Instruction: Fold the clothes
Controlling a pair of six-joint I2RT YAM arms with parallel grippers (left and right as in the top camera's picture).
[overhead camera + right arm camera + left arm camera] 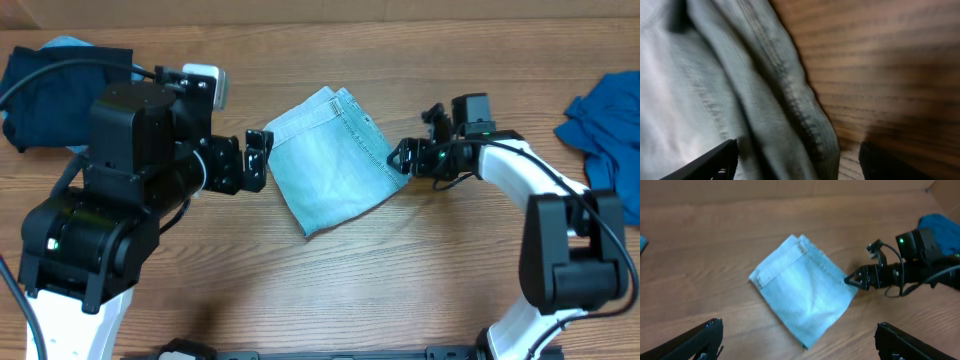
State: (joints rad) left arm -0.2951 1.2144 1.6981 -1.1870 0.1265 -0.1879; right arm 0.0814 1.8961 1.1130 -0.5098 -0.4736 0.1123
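The pale denim shorts (335, 160) lie folded into a compact square in the middle of the wooden table, also seen in the left wrist view (805, 292). My left gripper (258, 160) hovers just off their left edge, jaws wide open and empty (797, 332). My right gripper (400, 160) is at the shorts' right corner (855, 278). In the right wrist view its fingers (800, 157) stand apart astride the stitched hem (790, 110), with bare wood showing between the hem and the right finger.
A dark navy garment (60, 85) is heaped at the table's far left. A royal-blue garment (605, 130) lies at the far right, also in the left wrist view (940, 222). Bare wood surrounds the shorts.
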